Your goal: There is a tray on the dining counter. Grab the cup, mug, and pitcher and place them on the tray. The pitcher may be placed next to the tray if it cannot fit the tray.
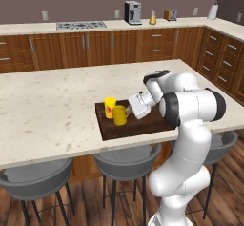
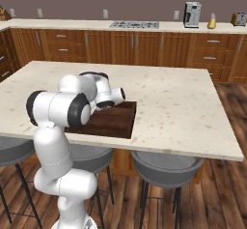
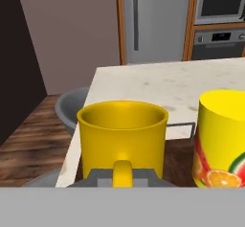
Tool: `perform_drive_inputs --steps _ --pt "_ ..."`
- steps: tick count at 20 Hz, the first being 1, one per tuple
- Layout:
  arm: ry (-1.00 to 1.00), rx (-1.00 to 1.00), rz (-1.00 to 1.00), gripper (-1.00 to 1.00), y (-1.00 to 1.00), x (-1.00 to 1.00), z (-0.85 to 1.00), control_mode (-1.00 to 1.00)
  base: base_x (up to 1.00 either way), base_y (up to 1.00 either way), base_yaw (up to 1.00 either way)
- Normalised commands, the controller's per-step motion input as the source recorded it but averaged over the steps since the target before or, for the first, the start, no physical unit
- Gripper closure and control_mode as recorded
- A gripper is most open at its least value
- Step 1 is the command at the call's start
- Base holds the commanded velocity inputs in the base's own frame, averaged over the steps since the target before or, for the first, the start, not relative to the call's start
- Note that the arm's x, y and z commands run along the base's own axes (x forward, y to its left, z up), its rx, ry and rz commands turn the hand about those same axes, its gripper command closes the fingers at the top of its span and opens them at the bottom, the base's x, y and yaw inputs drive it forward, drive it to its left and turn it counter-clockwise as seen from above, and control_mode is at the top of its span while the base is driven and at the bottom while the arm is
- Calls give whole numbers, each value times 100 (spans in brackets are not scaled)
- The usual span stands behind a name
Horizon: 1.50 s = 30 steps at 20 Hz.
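The dark brown tray (image 1: 143,123) (image 2: 116,122) lies near the front edge of the beige dining counter (image 1: 47,106) (image 2: 183,97). The tall yellow cup (image 1: 110,105) (image 3: 222,135), marked with fruit, stands upright at the tray's left end. The short yellow mug (image 1: 119,116) (image 3: 122,132) is upright right beside it, over the tray. My gripper (image 1: 129,111) (image 3: 122,175) reaches in from the right and is shut on the mug's handle. The pitcher (image 1: 153,17) (image 2: 212,21) with orange liquid stands on the far back counter.
Grey stools (image 1: 126,160) (image 2: 166,165) line the counter's front edge. On the back counter are a coffee machine (image 1: 133,12) (image 2: 192,14), a toaster (image 1: 170,14) (image 2: 239,18) and a cooktop (image 1: 81,25). Bare counter stretches left and behind the tray.
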Motion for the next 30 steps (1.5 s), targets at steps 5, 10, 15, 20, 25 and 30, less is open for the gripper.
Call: perform_drive_inputs --steps 5,10,15,20,25,30 --pt "0 0 0 100 2 10 -11 -100 0 0 0" --pt "0 0 0 100 5 8 -18 -100 0 0 0" --pt "0 0 0 100 0 0 -29 -100 0 0 0" --pt "0 0 0 100 0 0 -27 -100 0 0 0" --pt "0 0 0 100 0 0 -10 -100 0 0 0" --pt "0 0 0 100 1 0 0 -100 0 0 0"
